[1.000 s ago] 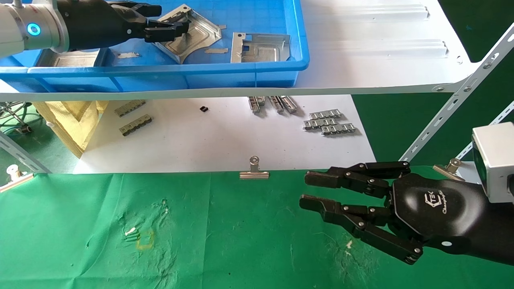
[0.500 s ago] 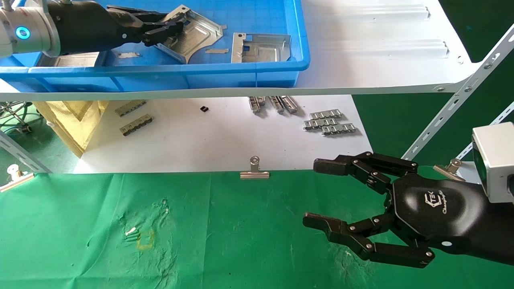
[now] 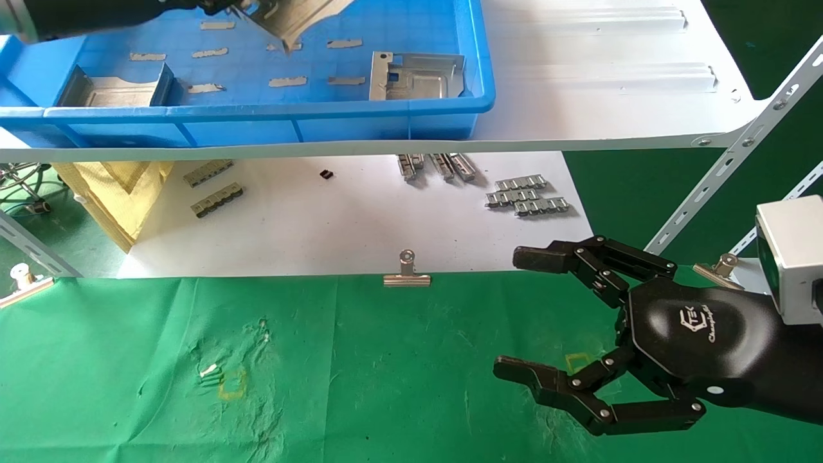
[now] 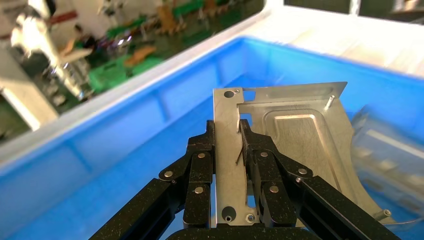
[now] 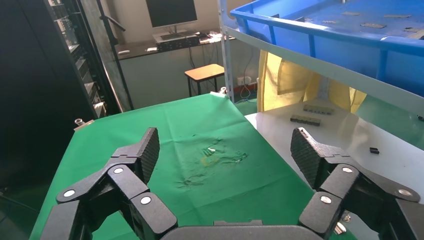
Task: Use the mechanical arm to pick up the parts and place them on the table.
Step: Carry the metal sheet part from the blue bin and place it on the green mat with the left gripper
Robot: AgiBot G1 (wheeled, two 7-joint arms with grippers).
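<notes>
here the left gripper (image 4: 227, 150) is clenched on one part (image 4: 280, 145) only by its thin edge above the blue bin (image 3: 386, 116); it may slip and fall during carrying to the table (image 3: 360, 373); the right gripper (image 3: 559, 321) hangs spread wide over the cloth.

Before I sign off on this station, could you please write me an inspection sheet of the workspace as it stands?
Surface: green table, wrinkled, bare of parts; binder clip on its edge.
Job's things: one part pinched in the left gripper above the blue bin; two more parts lie in the bin.
Clutter: thin grey slips in the bin; ridged metal strips on the white sheet.
Grippers: left shut on the part; right gripper open, over the table.
Cables: some at the far left edge.
Surroundings: white shelf board, yellow bag.
</notes>
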